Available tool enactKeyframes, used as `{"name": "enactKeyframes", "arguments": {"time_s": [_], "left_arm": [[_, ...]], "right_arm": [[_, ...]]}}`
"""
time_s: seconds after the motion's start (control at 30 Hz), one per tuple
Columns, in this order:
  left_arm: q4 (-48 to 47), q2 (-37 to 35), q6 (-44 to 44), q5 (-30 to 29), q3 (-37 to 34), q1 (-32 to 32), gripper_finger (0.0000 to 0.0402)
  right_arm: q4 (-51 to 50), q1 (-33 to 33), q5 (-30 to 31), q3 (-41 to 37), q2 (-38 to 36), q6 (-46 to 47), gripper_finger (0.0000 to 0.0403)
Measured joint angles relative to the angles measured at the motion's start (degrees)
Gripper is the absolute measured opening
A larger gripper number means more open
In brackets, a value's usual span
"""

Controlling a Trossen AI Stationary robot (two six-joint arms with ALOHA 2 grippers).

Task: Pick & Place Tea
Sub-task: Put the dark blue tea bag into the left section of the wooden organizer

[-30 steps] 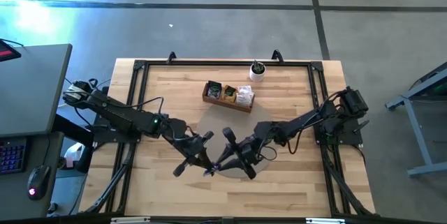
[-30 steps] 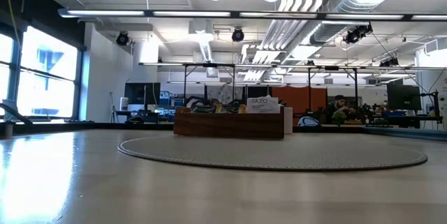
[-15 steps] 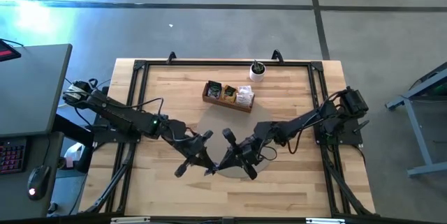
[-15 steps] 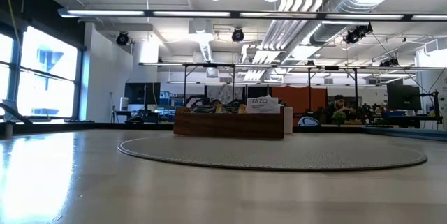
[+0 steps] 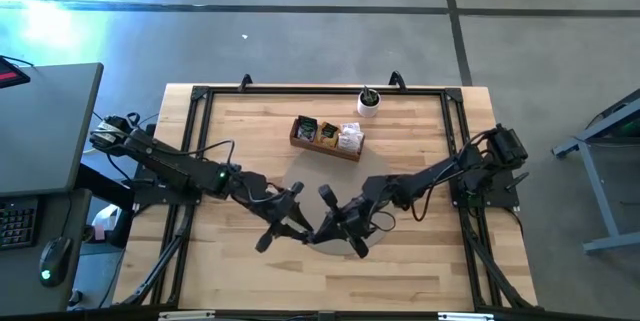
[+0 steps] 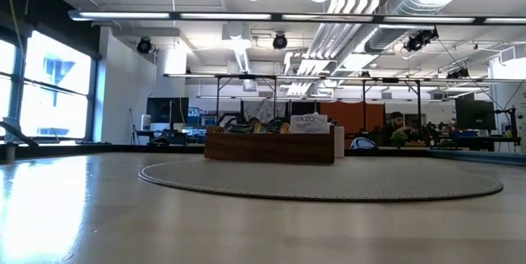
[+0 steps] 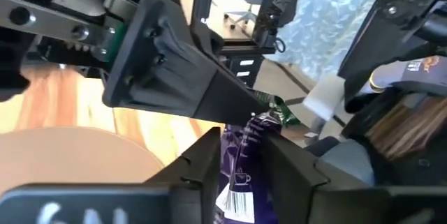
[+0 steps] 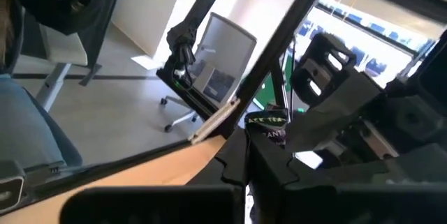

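Mid-task, a hand-over by the look of it, above the near half of the table point(image 5: 230, 271). Left arm reaches in from nine o'clock; the left gripper point(image 5: 290, 223) sits just left of table centre, tip to tip with the other one. In its wrist view the left gripper's fingers point(image 7: 199, 165) stand slightly spread on either side of a dark purple-printed tea sachet point(image 7: 244, 158), flanking it rather than clearly squeezing it. Whether they are still touching the foil I cannot tell. Right arm comes in from three o'clock; the right gripper point(image 5: 322, 231) is pressed together, and its wrist view shows the same sachet pinched at its tips, green-printed edge sticking out. My reading: the sachet is now carried by the right gripper, off the table, between the two tools, at about six o'clock from the wooden tea box point(image 5: 327, 138). That box sits toward twelve o'clock on the table, already holding several sachets in its compartments; the low view shows it upright at the far edge of the round mat point(image 6: 320, 183). A small white cup with a plant point(image 5: 368, 104) stands at the box's one o'clock. Left to do, I judge: the left gripper to back clear, the right to take this sachet to its place. No loose sachets visible on the table.
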Motion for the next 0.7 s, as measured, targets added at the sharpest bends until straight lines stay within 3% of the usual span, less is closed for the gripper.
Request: {"name": "enactKeyframes", "arguments": {"time_s": [0.23,0.37,0.53,0.7], "left_arm": [[-4.99,0.00,-2.42,0.06,0.02,0.09,0.0146],[-8.18,0.02,-2.66,1.62,0.00,-0.85,0.0151],[-11.44,0.00,-3.67,0.47,0.08,-3.10,0.0152],[-14.38,-0.36,-10.03,1.34,0.07,-3.39,0.0152]], "right_arm": [[-4.50,0.07,4.38,0.00,0.00,-0.01,0.0005],[-6.69,0.06,9.14,0.00,0.00,-1.77,0.0003],[-6.79,-0.04,10.15,0.01,0.00,-1.81,0.0003],[-9.11,-0.59,14.03,0.02,0.00,-0.48,0.0004]]}}
